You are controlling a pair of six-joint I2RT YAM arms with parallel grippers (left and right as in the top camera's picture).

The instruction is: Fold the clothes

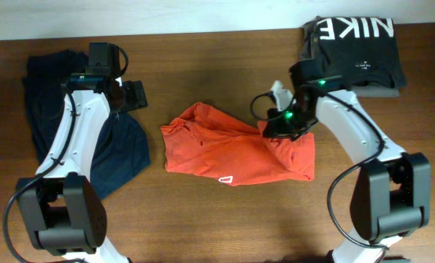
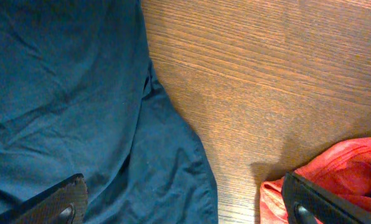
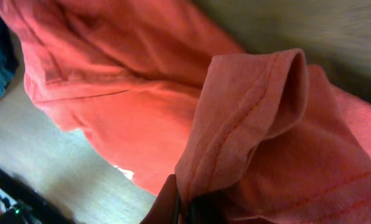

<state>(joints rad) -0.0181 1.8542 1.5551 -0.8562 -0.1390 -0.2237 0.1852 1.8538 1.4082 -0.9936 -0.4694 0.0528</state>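
The orange-red T-shirt (image 1: 225, 150) lies crumpled in the middle of the table, a small white mark near its front edge. My right gripper (image 1: 277, 123) is shut on a hemmed fold at the shirt's right side; in the right wrist view the cloth (image 3: 254, 118) bunches over the closed gripper (image 3: 185, 208). The dark navy garment (image 1: 122, 150) is spread on the left. My left gripper (image 1: 135, 95) hovers open over its right edge, nothing between the fingers (image 2: 55, 202). The left wrist view shows navy cloth (image 2: 73, 93) on the left and a corner of the orange-red shirt (image 2: 353, 168) at the lower right.
A folded black shirt with white NIKE lettering (image 1: 356, 40) sits at the back right on a grey folded garment (image 1: 382, 91). Bare wooden table (image 1: 203, 66) separates the two garments. Both arm bases stand at the front edge.
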